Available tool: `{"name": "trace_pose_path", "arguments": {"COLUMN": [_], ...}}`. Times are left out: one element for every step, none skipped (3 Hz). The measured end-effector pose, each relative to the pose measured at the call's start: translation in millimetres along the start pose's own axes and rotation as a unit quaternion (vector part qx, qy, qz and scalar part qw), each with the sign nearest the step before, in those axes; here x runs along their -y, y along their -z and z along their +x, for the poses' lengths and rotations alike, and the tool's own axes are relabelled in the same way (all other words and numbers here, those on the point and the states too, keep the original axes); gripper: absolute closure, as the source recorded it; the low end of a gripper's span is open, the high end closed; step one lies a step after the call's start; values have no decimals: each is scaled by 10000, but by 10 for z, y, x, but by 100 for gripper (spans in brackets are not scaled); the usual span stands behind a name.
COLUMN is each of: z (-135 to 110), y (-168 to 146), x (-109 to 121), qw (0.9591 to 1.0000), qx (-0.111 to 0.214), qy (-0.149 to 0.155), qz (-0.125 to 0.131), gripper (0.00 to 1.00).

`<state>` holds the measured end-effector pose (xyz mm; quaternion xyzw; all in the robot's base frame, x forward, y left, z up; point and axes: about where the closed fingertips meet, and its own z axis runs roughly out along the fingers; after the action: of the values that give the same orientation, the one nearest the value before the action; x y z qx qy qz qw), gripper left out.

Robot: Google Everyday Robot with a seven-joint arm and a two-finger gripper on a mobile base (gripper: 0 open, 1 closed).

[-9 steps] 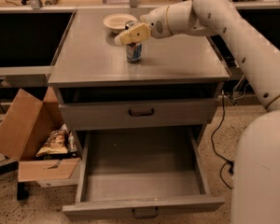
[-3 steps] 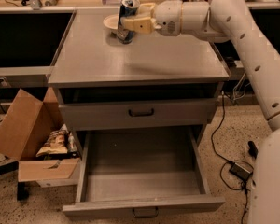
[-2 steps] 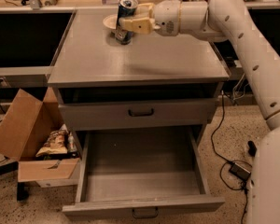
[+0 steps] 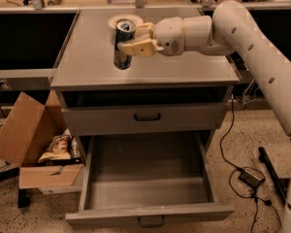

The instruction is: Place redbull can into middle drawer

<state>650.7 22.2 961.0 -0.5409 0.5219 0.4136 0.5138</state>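
My cream two-finger gripper point(image 4: 129, 39) is clamped on the tall, slim blue-and-silver redbull can point(image 4: 121, 53). I hold the can upright over the flat grey cabinet top point(image 4: 87, 57), just in front of the shallow cream bowl point(image 4: 115, 19). I cannot tell if its base touches the top. Below, the wide, deep grey metal middle drawer point(image 4: 145, 183) stands pulled out, under a shut flat grey drawer front point(image 4: 189, 118). An open brown cardboard box point(image 4: 19, 135) sits on the floor beside the cabinet.

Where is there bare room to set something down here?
The open middle drawer is wholly bare inside. The cabinet top is bare left of the redbull can and along its front-right. Crowded: back centre, where the claw grips the can in front of the bowl.
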Motion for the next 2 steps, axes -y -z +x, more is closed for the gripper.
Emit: {"name": "trace_pose_path", "arguments": {"z": [240,561], "y": [-116,-204], "x": [-558,-1057], "qw": [9986,9948], "qx": [-223,-554], "qy": [-166,-424], "qz": [-449,-737], "gripper": [100,100]}}
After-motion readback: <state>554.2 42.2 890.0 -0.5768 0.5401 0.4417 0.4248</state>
